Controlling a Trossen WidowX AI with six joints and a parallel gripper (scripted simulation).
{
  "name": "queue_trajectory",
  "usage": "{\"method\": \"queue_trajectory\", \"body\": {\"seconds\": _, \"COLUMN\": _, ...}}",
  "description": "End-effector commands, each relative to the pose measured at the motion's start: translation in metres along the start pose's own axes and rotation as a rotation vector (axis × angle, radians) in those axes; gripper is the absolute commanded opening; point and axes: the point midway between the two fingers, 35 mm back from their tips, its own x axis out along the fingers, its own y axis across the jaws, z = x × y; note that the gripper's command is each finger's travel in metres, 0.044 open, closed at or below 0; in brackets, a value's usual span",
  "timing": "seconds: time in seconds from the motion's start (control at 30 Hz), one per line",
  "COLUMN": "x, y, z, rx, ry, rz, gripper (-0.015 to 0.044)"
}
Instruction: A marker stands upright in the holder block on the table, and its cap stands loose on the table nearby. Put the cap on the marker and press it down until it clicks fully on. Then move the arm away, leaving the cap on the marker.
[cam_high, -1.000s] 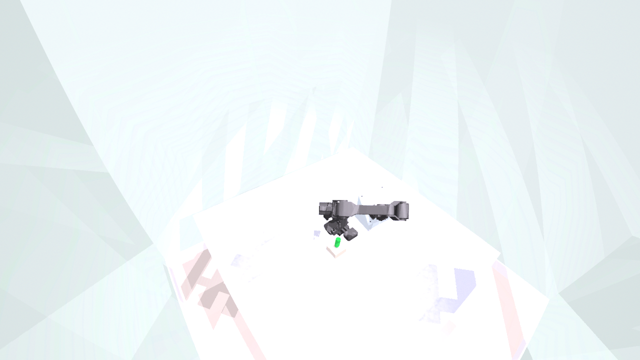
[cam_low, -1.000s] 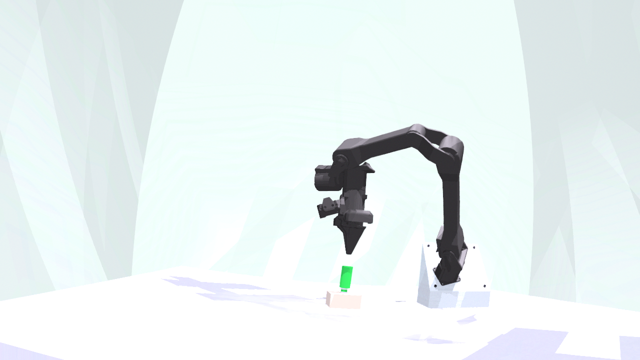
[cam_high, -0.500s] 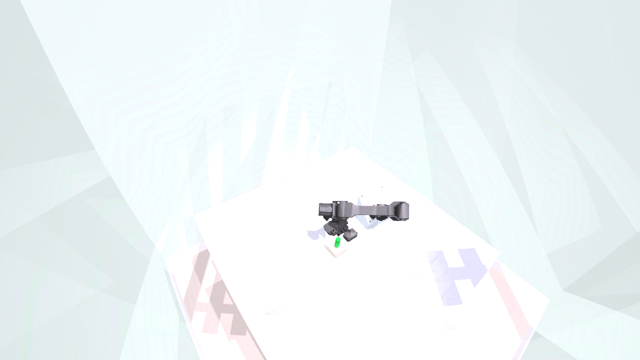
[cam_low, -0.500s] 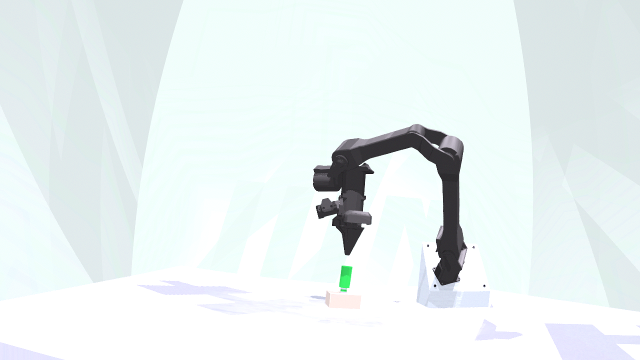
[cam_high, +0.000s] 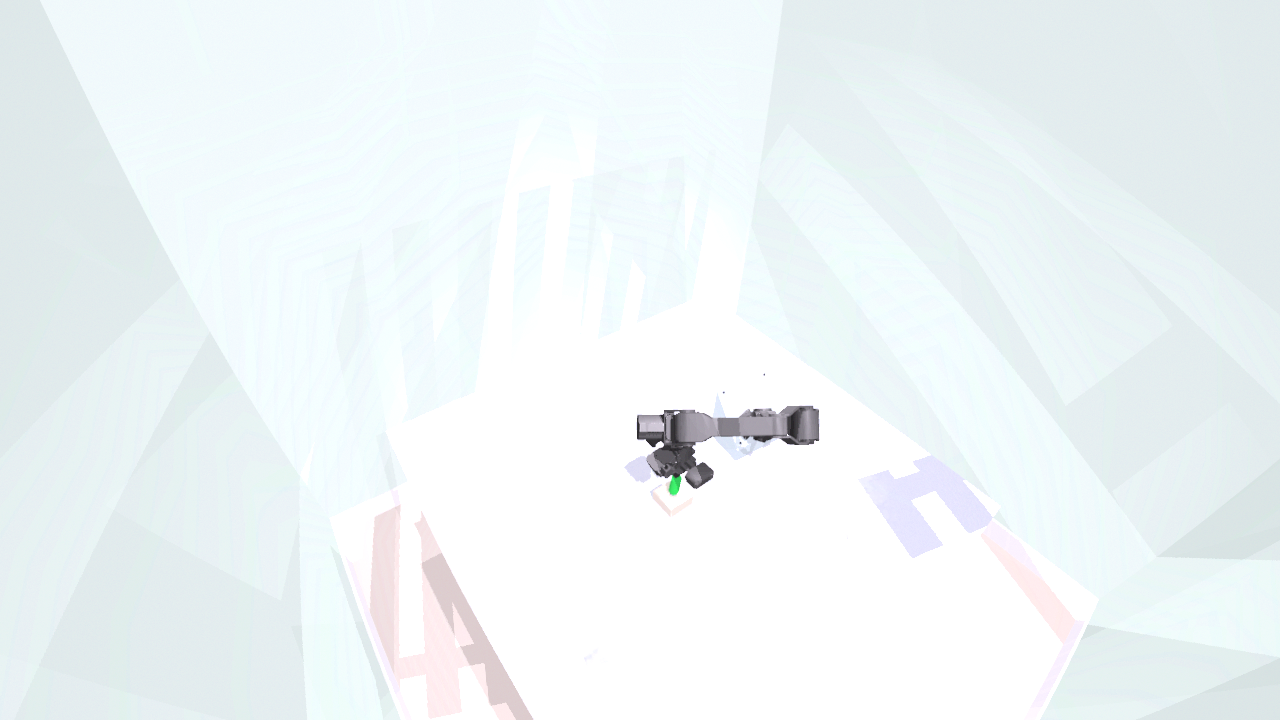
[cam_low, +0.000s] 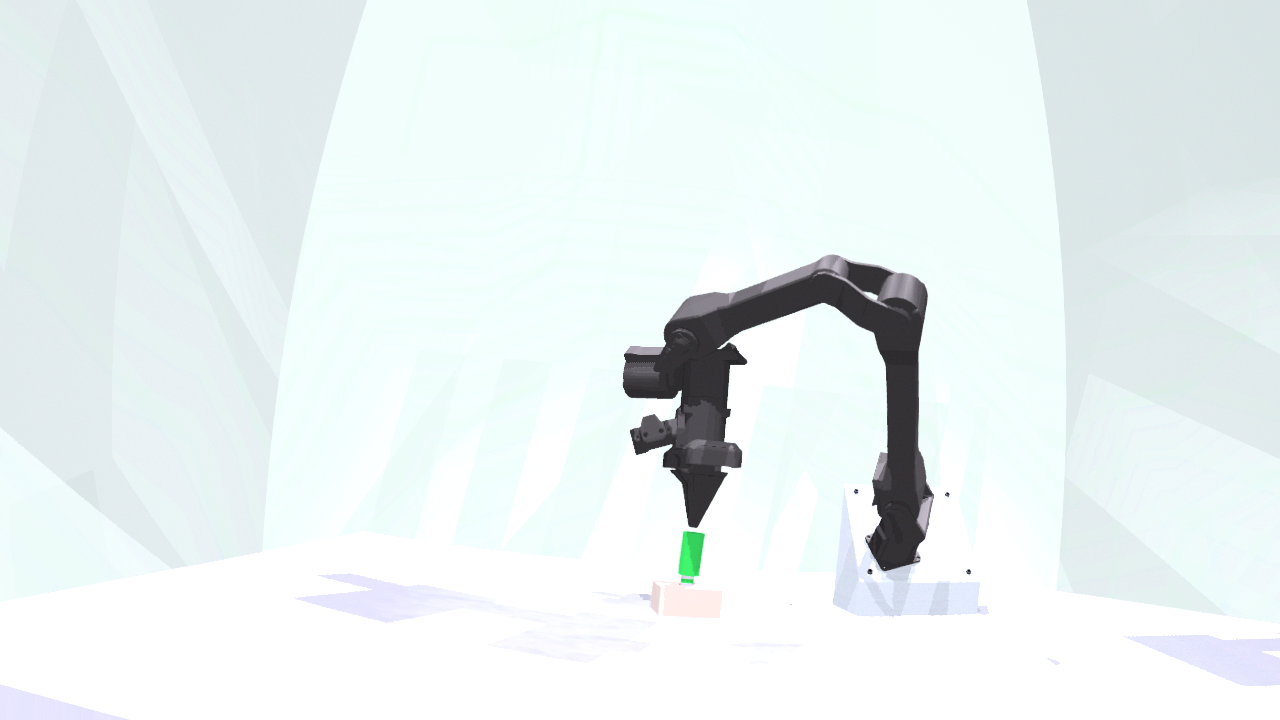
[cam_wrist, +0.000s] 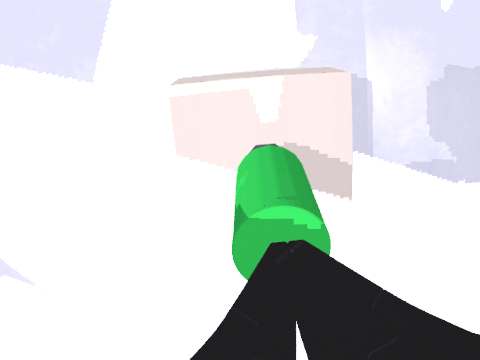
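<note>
The green cap stands on the marker, with its closed end up. It leans very slightly in the exterior view. A short pale and green stretch of the marker shows between the cap and the pale pink holder block. Whether the cap is fully seated cannot be told. My gripper is shut and empty, pointing straight down. Its tips are just above the cap's top, with a small gap showing in the exterior view. In the wrist view they overlap the cap's top.
The arm's pale base block stands to the right of the holder block in the exterior view. The arm arches from it, high over the table. Lilac patches lie across the tabletop.
</note>
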Motion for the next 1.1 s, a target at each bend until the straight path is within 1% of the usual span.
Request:
{"method": "queue_trajectory", "body": {"seconds": 0.0, "x": 0.007, "y": 0.001, "z": -0.002, "rx": 0.010, "ry": 0.002, "rz": 0.007, "gripper": 0.0000}}
{"method": "queue_trajectory", "body": {"seconds": 0.33, "x": 0.016, "y": -0.001, "z": 0.001, "rx": 0.010, "ry": 0.001, "rz": 0.007, "gripper": 0.0000}}
{"method": "queue_trajectory", "body": {"seconds": 0.37, "x": 0.011, "y": -0.001, "z": 0.002, "rx": -0.001, "ry": -0.008, "rz": -0.003, "gripper": 0.0000}}
{"method": "queue_trajectory", "body": {"seconds": 0.57, "x": 0.009, "y": -0.001, "z": 0.002, "rx": 0.002, "ry": -0.009, "rz": -0.003, "gripper": 0.0000}}
{"method": "queue_trajectory", "body": {"seconds": 0.63, "x": -0.011, "y": -0.002, "z": 0.004, "rx": 0.030, "ry": -0.015, "rz": -0.006, "gripper": 0.0000}}
{"method": "queue_trajectory", "body": {"seconds": 0.77, "x": -0.068, "y": -0.003, "z": 0.002, "rx": 0.111, "ry": -0.034, "rz": -0.004, "gripper": 0.0000}}
{"method": "queue_trajectory", "body": {"seconds": 0.83, "x": -0.078, "y": -0.002, "z": 0.001, "rx": 0.125, "ry": -0.037, "rz": -0.003, "gripper": 0.0000}}
{"method": "queue_trajectory", "body": {"seconds": 0.93, "x": -0.078, "y": -0.002, "z": 0.001, "rx": 0.125, "ry": -0.037, "rz": -0.003, "gripper": 0.0000}}
{"method": "queue_trajectory", "body": {"seconds": 1.07, "x": -0.078, "y": -0.002, "z": 0.001, "rx": 0.125, "ry": -0.037, "rz": -0.003, "gripper": 0.0105}}
